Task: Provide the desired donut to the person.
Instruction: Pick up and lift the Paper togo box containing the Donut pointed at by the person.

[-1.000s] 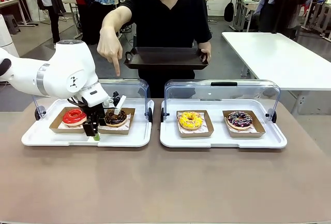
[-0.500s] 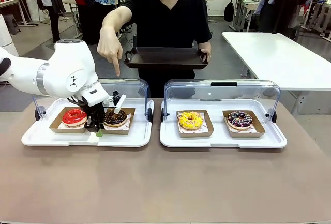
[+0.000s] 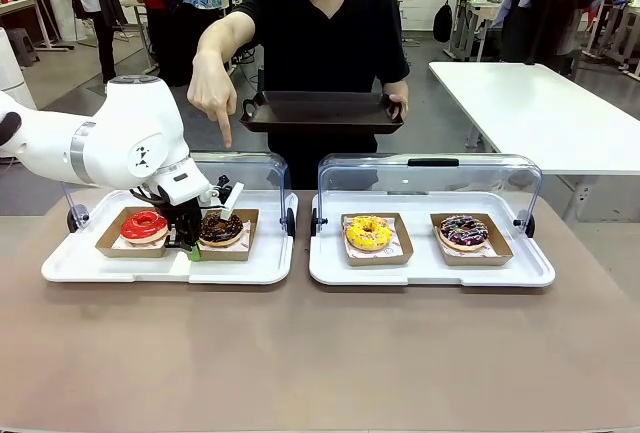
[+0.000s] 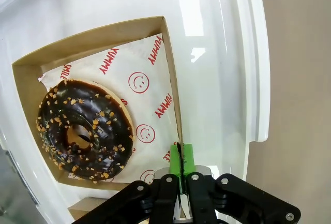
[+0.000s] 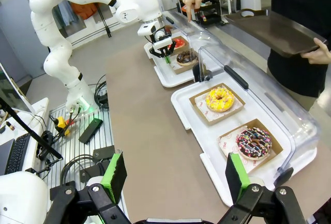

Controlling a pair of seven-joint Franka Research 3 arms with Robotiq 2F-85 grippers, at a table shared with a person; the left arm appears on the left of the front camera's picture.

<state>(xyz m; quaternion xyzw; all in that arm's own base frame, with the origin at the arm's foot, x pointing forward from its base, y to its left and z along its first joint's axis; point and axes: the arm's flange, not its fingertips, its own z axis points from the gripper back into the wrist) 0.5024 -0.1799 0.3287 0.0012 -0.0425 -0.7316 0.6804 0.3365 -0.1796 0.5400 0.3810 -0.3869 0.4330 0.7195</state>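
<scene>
change: left gripper (image 4: pixel 180 158) has closed on the box (image 4: pixel 88 47) wall.
chocolate donut (image 4: pixel 85 128): in that box, beneath the person's pointing hand (image 3: pixel 212 88).
right gripper (image 5: pixel 175 175): fingers spread, idle.
meaning: box likely ready to lift.

Person (image 3: pixel 325 38) at 12 o'clock, black T-shirt. One hand (image 3: pixel 211 88) points index finger down over white serving tray (image 3: pixel 120 268) at 9 o'clock. Other hand (image 3: pixel 397 98) holds dark tray (image 3: pixel 320 111) at waist.

Left gripper (image 3: pixel 189 246) lowered at 9 o'clock, fingers close together at near-left rim of card tray (image 3: pixel 250 223) holding chocolate donut (image 3: pixel 221 227). Red donut (image 3: pixel 144 224) just beside, on gripper's 9 o'clock side.

Second serving tray (image 3: pixel 430 271) at 3 o'clock: yellow donut (image 3: pixel 368 232), sprinkled donut (image 3: pixel 464 230), apart. Both clear lids (image 3: pixel 430 178) raised.
</scene>
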